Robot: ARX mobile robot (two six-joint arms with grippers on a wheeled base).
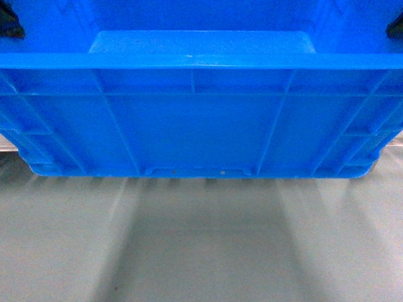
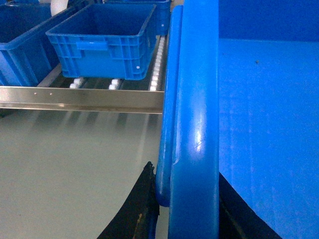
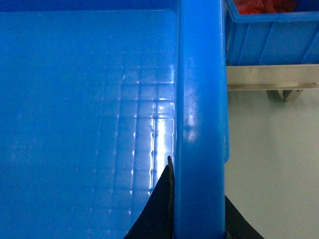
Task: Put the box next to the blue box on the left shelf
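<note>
Two hands held one large blue box [image 1: 201,119] by its opposite side rims, raised above a pale grey floor [image 1: 201,251]. Left hand [image 2: 187,219]: dark fingers [image 2: 134,214] closed on the left rim, one outside the wall, one inside. Right hand [image 3: 197,219]: dark fingers [image 3: 159,209] clamped likewise on the right rim. Box interior: bare, glossy, with a faint grid pattern on the bottom, seen in both wrist views. Near wall in the head view: thick rim, vertical and diagonal ribs, small notches along the base edge.

Beyond the box, left wrist view: the left shelf [image 2: 79,98], with a steel front lip and rails of small white rollers [image 2: 155,69]. On it, a second blue crate [image 2: 104,42] set back from the lip, and part of another [image 2: 20,40] to its left. The held box was just in front of the lip, not resting on the rollers.

Far right, right wrist view: a further blue crate [image 3: 271,35] holding red items [image 3: 261,6], on a steel-lipped rack [image 3: 271,77].
</note>
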